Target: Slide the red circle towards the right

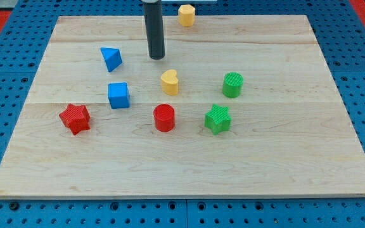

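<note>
Below my tip (156, 57), well apart, red circle (164, 118)

Setting: a robotics laboratory or test bench. Indicators: a pale wooden board (182, 158) of joined planks lies flat on a blue perforated base plate (5, 57) with a regular grid of holes, typical of a fixture surface. A straight dark rod ends in my tip (156, 58) above the board. Small moulded coloured blocks, such as the red circle (164, 118), are scattered on it as test pieces
</note>
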Robot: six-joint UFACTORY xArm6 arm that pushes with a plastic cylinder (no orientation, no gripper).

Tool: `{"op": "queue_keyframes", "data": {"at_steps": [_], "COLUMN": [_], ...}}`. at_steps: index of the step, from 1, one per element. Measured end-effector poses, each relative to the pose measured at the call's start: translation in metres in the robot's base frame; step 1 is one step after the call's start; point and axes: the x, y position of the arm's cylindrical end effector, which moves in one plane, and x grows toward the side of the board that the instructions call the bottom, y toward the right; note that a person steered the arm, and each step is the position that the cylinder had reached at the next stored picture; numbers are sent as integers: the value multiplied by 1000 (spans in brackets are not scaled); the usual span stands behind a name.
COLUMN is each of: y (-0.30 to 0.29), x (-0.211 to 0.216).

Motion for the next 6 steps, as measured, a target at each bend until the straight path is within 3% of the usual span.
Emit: {"op": "queue_keyframes", "data": {"at_steps": [2, 3, 5, 6], "y": [-31, -15, 14, 13], "x": [114, 137, 102, 61]}}
